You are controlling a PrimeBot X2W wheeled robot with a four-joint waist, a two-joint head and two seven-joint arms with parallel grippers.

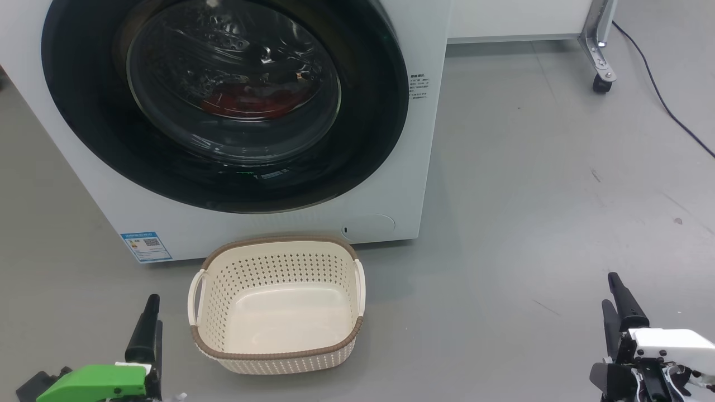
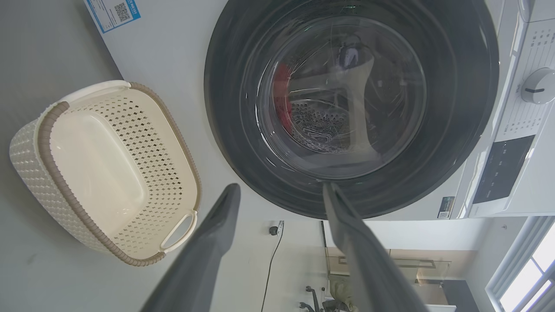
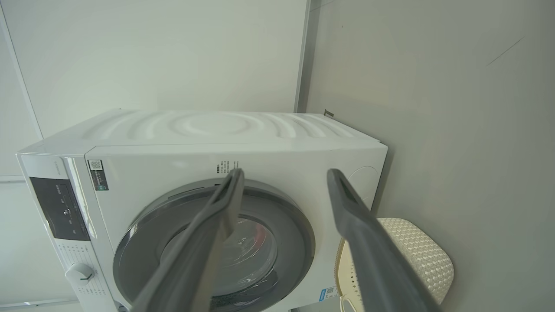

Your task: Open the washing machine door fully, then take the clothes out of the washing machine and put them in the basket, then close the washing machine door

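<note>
Round, glossy, black-rimmed washing machine door [image 1: 223, 106] with a bulging clear glass bowl: shut, flat against the front. Behind the glass are the red fabric clothes [image 1: 246, 103], a low bundle at the bottom of the perforated steel drum. Reflections blur their detail.

The big white boxy front-loading washing machine [image 1: 268, 226] stands on the grey floor [image 1: 530, 223]. There is a small blue label sticker [image 1: 146, 247] at the lower left corner of its front. A round white dial [image 2: 537, 86] sits on the control strip above the door.

Cream perforated plastic basket [image 1: 279, 243], brown woven-look rim, two white side handles: upright on the floor, just in front of the machine and below the door. Its back rim is near the front panel; cannot tell whether they touch. Its smooth cream bottom is in plain sight.

Left gripper [image 2: 281, 187], green-bodied: low at the robot's left, beside the basket but apart from it. Its two long dark fingers are spread wide, with nothing between them.

Right gripper [image 3: 285, 173], white-bodied: well off to the right over the floor. Its fingers are likewise wide apart, holding nothing. Both grippers are well apart from the door.

Further right of the machine, a metal frame leg on a black caster [image 1: 600, 56] and a dark cable [image 1: 659, 84] trailing across the floor.
</note>
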